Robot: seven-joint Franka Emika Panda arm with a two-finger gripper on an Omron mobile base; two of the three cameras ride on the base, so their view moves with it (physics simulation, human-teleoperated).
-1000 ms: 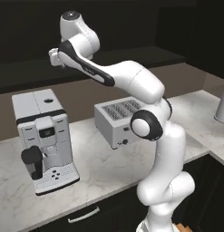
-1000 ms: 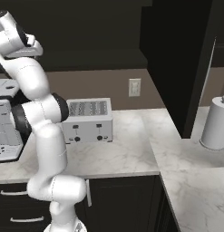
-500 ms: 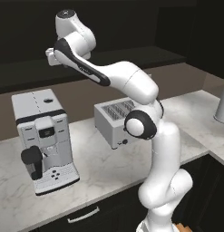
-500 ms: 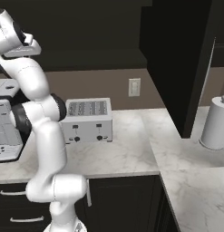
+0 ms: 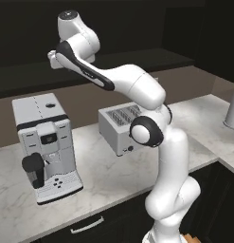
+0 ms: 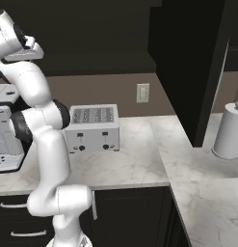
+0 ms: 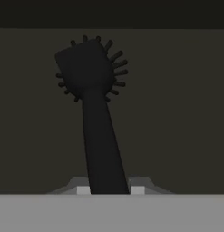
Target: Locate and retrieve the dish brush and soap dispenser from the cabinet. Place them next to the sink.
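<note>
My gripper has just drawn in from wide open to a narrow gap, and in the hand view the dish brush now stands straight up out of it. The two fingertips press against either side of the thin handle near its lower end, and the bristled head sits up at twelve o'clock. So I judge the brush clamped, though not yet lifted. It is inside the black cabinet, whose dark shelf I reach into at about ten o'clock from my base. The arm has shifted only slightly over the last second. What remains for the brush is to draw it out and carry it to the sink. The soap dispenser is untouched.
</note>
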